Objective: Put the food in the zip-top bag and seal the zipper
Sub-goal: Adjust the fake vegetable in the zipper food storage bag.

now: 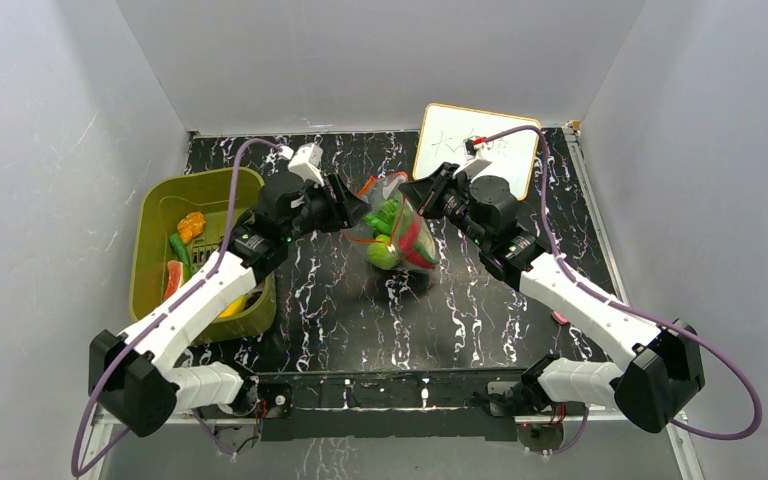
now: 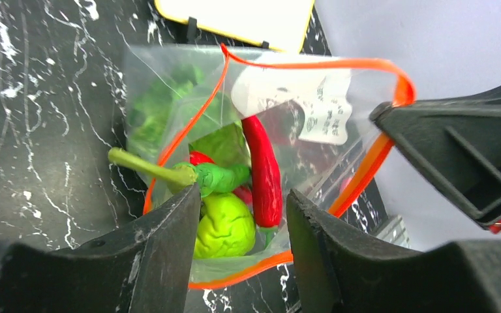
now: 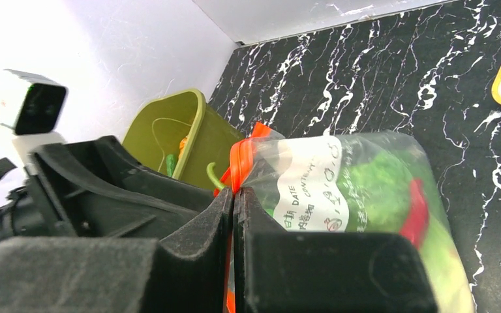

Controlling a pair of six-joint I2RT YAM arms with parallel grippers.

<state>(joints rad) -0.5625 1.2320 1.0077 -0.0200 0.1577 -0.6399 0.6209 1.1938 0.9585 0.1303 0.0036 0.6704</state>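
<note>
Bag (image 2: 169,98) part-filled — zipper (image 2: 313,64) unsealed, mouth gaping. Right gripper (image 3: 235,195) jaws clamp zipper; left gripper (image 2: 241,202) jaws apart. Food (image 1: 190,225) remains in basket (image 1: 150,250).

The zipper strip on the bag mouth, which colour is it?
The zipper strip is red-orange; the left wrist view shows it best.

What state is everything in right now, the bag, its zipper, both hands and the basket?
zip-top bag: mouth open, food inside.
zipper: unsealed, gaping in a loop.
left hand: open, at the bag's mouth.
right hand: shut on the zipper.
basket: upright, holds some food.
</note>
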